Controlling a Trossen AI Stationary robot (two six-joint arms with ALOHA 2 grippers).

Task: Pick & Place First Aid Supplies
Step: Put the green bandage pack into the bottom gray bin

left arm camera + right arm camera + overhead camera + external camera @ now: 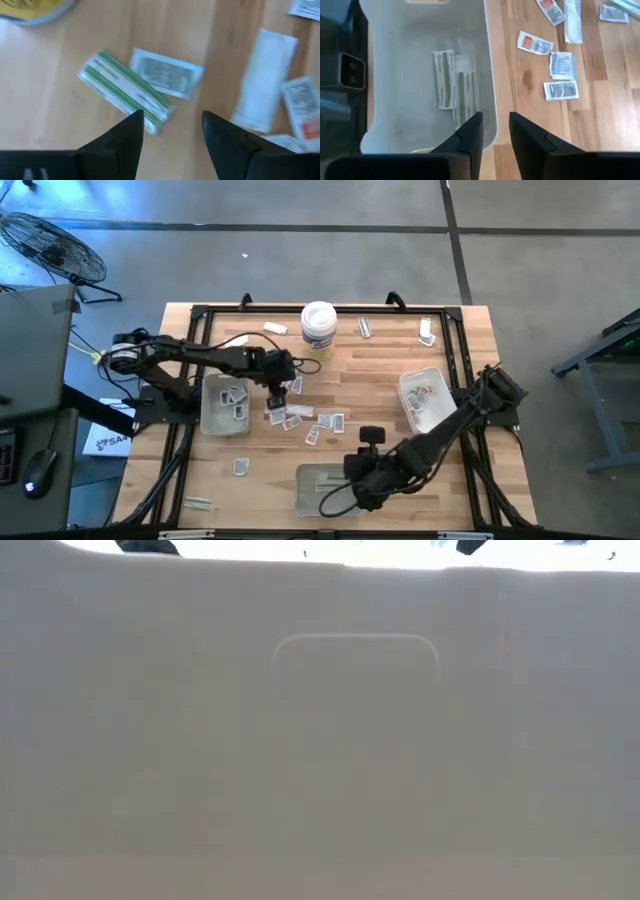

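Packets (300, 418) lie scattered on the table (380, 370) middle, some in trays. The left gripper (172, 132) hangs over a green-striped packet (125, 91), its fingers half open and empty. The right gripper (495, 131) is above the front tray's (410, 50) edge, narrow, holding nothing.

Three translucent trays sit on the table: one at left (222, 406), one at right (424, 398), one at the front edge (322, 488). One white tub (318, 326). Two green-striped strip wrappers (444, 79) lie in the tray ahead of the right gripper's fingers (472, 134); four square packets (535, 43) lie just beyond them.
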